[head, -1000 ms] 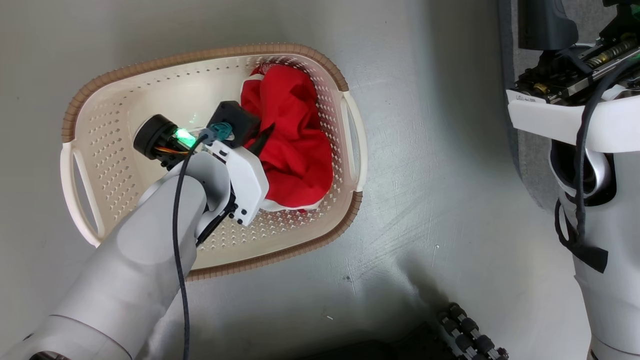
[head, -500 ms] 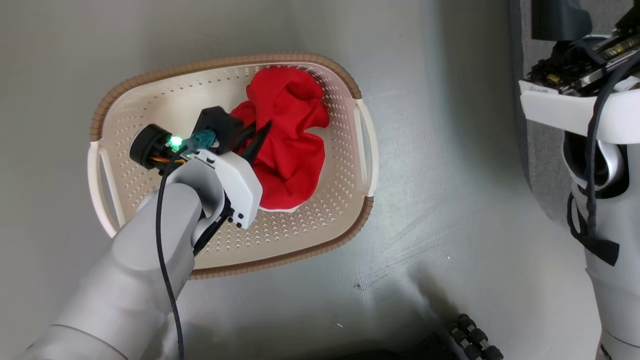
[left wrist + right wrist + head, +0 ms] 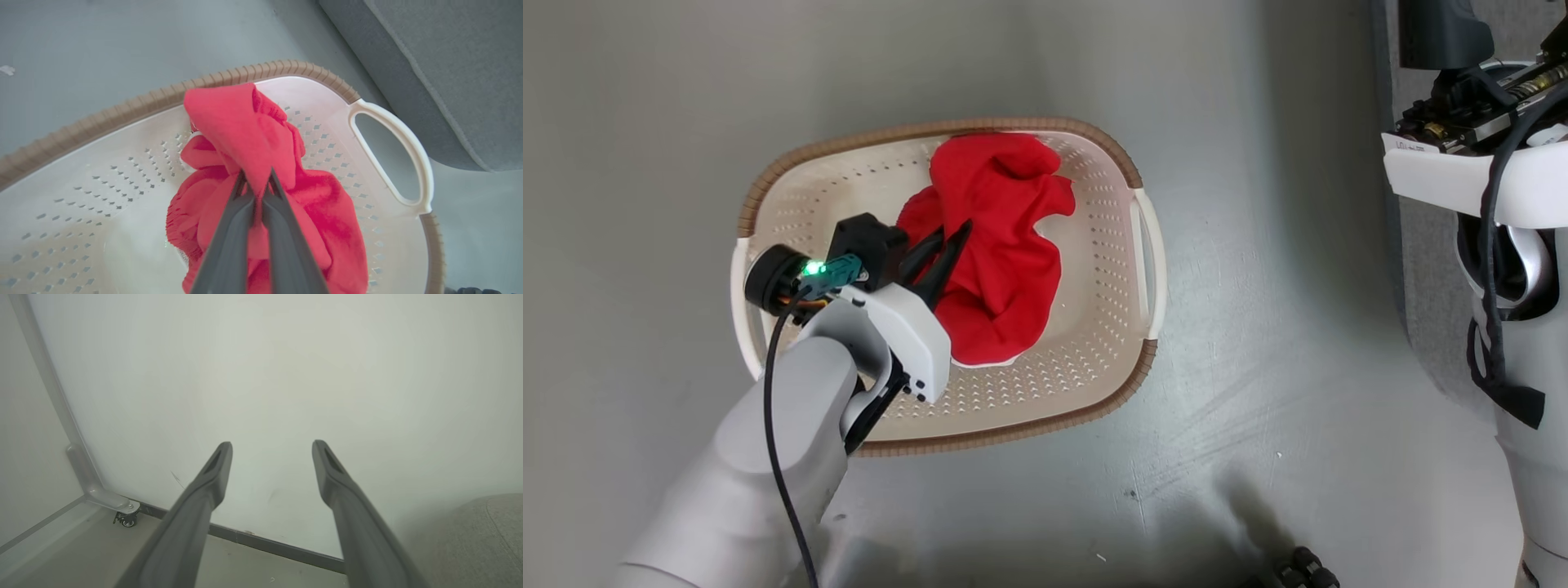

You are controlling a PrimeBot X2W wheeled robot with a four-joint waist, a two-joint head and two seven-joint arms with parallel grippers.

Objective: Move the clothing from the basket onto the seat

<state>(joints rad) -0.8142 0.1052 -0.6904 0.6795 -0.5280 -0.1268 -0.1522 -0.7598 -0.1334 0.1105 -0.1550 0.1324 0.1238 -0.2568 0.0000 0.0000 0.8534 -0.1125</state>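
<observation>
Red clothing [image 3: 1001,245] lies bunched in the right half of the cream basket [image 3: 792,196] on the grey floor. My left gripper [image 3: 954,237] reaches into the basket from the lower left and is shut on a fold of the clothing [image 3: 249,134], which rises in a peak above the fingertips in the left wrist view, where my left gripper [image 3: 255,179] pinches it. A thin white edging shows at the garment's lower hem. The grey seat [image 3: 449,73] stands just beyond the basket's right handle [image 3: 392,159]. My right gripper [image 3: 271,451] is open, held in the air facing a pale wall.
The basket [image 3: 102,122] has a brown rim band and perforated walls. My right arm's pale body [image 3: 1503,245] and a dark cable stand at the head view's right edge. A corner of the seat [image 3: 482,535] and a small castor [image 3: 127,520] show by the wall.
The head camera has shifted, so the basket sits further right and lower in the picture. The red clothing has been pulled up and bunched by my shut left gripper.
</observation>
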